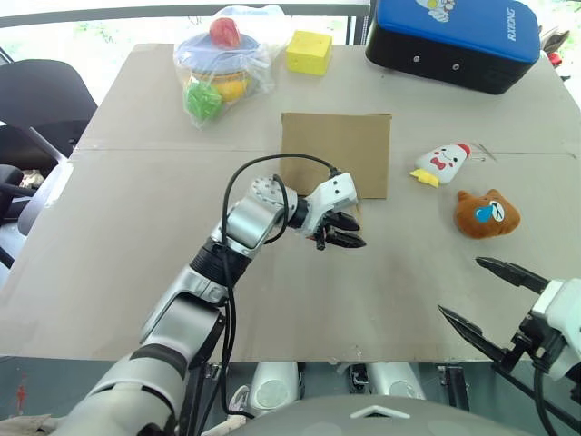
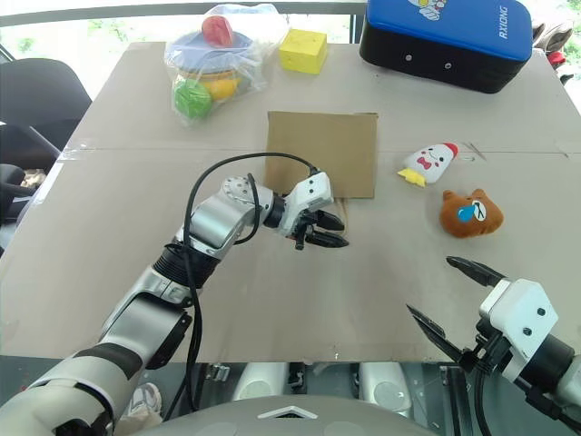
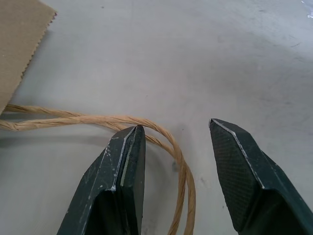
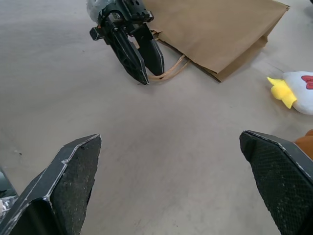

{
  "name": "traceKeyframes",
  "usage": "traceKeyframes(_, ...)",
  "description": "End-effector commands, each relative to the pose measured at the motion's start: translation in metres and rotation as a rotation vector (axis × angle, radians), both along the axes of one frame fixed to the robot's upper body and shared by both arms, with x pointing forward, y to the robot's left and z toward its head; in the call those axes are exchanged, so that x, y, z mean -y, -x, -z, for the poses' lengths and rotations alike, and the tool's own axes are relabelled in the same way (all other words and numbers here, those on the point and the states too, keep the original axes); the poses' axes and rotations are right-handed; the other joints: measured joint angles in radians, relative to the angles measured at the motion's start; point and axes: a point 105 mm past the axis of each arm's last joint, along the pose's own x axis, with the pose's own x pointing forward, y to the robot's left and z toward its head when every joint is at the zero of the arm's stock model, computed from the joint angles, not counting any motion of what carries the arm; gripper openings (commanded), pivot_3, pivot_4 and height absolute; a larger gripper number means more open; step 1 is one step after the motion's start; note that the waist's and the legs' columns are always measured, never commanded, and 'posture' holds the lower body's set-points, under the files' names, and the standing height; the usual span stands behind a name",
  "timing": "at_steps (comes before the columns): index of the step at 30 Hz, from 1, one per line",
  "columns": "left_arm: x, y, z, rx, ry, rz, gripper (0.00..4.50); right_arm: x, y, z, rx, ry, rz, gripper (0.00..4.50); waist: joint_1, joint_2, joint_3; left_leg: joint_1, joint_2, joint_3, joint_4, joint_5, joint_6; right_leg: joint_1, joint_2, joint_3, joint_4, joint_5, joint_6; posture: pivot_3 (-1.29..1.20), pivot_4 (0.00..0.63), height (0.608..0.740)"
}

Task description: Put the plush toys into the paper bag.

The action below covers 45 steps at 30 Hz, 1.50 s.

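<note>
Two grippers over a tan table (image 1: 136, 245). Nearest, right gripper (image 1: 486, 295) hangs at the near right edge, fingers spread wide, nothing between them, well apart from both toys. Further in, mid-table, left gripper (image 1: 340, 231) points right and down just at the bag's near edge; fingers parted, not clamped on anything. In the left wrist view the cord handles (image 3: 98, 121) lie flat on the table, looping under one finger (image 3: 122, 171) and through the gap; cannot tell if the finger touches the cord. Right wrist view shows the same: left gripper tips by the handle loop at the bag mouth.

Bag (image 1: 336, 150) lies flat on the table, just beyond the left gripper, mouth and handles toward the near side. Bear (image 1: 486, 214) sits on the table right of the bag, apart from it. Chicken (image 1: 440, 163) lies just beyond the bear, closer to the bag, not touching either. Both toys outside the bag.

Far edge: bagged plastic toys (image 1: 222, 59) at left, yellow block (image 1: 309, 53) beside them, blue case (image 1: 458, 41) at far right.
</note>
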Motion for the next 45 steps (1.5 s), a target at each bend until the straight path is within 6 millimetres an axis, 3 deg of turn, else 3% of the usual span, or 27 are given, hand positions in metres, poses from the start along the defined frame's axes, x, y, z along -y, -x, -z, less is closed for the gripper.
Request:
traceKeyframes(1, 0.010, 0.001, -0.011, 0.021, 0.034, 0.023, 2.09, -0.007, 0.004, -0.008, 0.037, 0.004, -0.026, 4.50, 0.000, 0.000, 0.000, 0.000, 0.000, 0.000, 0.000, 0.000, 0.000, 0.000, 0.000, 0.000, 0.000, 0.000, 0.000, 0.00, 0.150, 0.729)
traceKeyframes(3, 0.010, 0.002, -0.009, 0.023, 0.031, 0.022, 1.47, -0.007, 0.005, -0.008, 0.036, 0.005, -0.024, 4.50, 0.000, 0.000, 0.000, 0.000, 0.000, 0.000, 0.000, 0.000, 0.000, 0.000, 0.000, 0.000, 0.000, 0.000, 0.000, 0.00, 0.150, 0.729)
traceKeyframes(6, 0.010, 0.002, -0.005, 0.025, 0.022, 0.018, 0.04, -0.005, 0.006, -0.008, 0.033, 0.009, -0.020, 4.50, 0.000, 0.000, 0.000, 0.000, 0.000, 0.000, 0.000, 0.000, 0.000, 0.000, 0.000, 0.000, 0.000, 0.000, 0.000, 0.00, 0.150, 0.729)
traceKeyframes(16, 0.008, 0.003, -0.005, -0.059, 0.061, -0.042, 0.04, -0.006, 0.006, -0.008, 0.034, 0.011, -0.021, 4.50, 0.000, 0.000, 0.000, 0.000, 0.000, 0.000, 0.000, 0.000, 0.000, 0.000, 0.000, 0.000, 0.000, 0.000, 0.000, 0.00, 0.150, 0.729)
traceKeyframes(20, 0.004, 0.001, -0.036, -0.215, 0.244, -0.099, 0.04, -0.007, 0.005, -0.010, 0.045, 0.003, -0.025, 4.50, -0.001, 0.000, 0.000, 0.000, 0.000, 0.000, 0.000, 0.000, 0.000, 0.000, 0.000, 0.000, 0.000, 0.000, 0.000, 0.00, 0.150, 0.729)
traceKeyframes(25, -0.016, 0.001, -0.085, -0.402, 0.480, -0.131, 0.04, -0.017, -0.002, -0.009, 0.059, -0.049, -0.032, 4.50, -0.002, 0.000, 0.000, 0.000, 0.000, -0.002, 0.001, 0.000, 0.000, 0.000, -0.001, 0.000, 0.001, 0.000, 0.000, 0.00, 0.150, 0.729)
traceKeyframes(27, -0.020, 0.001, -0.092, -0.436, 0.510, -0.141, 0.04, -0.021, -0.007, -0.008, 0.066, -0.067, -0.019, 4.50, -0.003, 0.000, 0.000, -0.001, 0.000, -0.003, 0.003, 0.000, 0.000, 0.000, -0.001, 0.000, 0.001, 0.000, 0.000, 0.00, 0.150, 0.729)
traceKeyframes(31, -0.018, -0.004, -0.086, -0.402, 0.501, -0.202, 0.04, -0.034, -0.027, -0.008, 0.053, -0.181, 0.007, 4.50, -0.002, 0.001, -0.001, -0.002, 0.000, -0.005, 0.006, 0.000, 0.000, 0.001, -0.003, -0.001, 0.001, 0.000, 0.000, 0.00, 0.150, 0.729)
traceKeyframes(36, -0.013, -0.013, -0.079, -0.587, 0.619, -0.326, 0.00, -0.049, -0.070, -0.015, 0.091, -0.266, 0.033, 2.11, -0.002, 0.000, 0.000, -0.003, -0.001, -0.007, 0.011, 0.000, 0.000, 0.001, -0.005, -0.003, 0.005, 0.000, 0.000, 0.00, 0.150, 0.729)
traceKeyframes(41, -0.013, -0.003, -0.080, -0.605, 0.637, -0.309, 0.00, -0.050, -0.109, -0.017, 0.146, -0.214, 0.101, 0.04, -0.004, 0.000, 0.000, -0.004, -0.001, -0.008, 0.010, 0.000, 0.000, 0.000, -0.005, -0.003, 0.006, 0.000, 0.000, 0.00, 0.150, 0.729)
traceKeyframes(45, -0.017, -0.007, -0.089, -0.621, 0.694, -0.320, 0.00, -0.059, -0.137, -0.012, 0.174, -0.164, 0.106, 0.04, -0.005, 0.000, 0.000, -0.004, -0.001, -0.008, 0.010, 0.000, 0.000, 0.000, -0.006, -0.003, 0.007, 0.000, 0.000, 0.00, 0.150, 0.729)
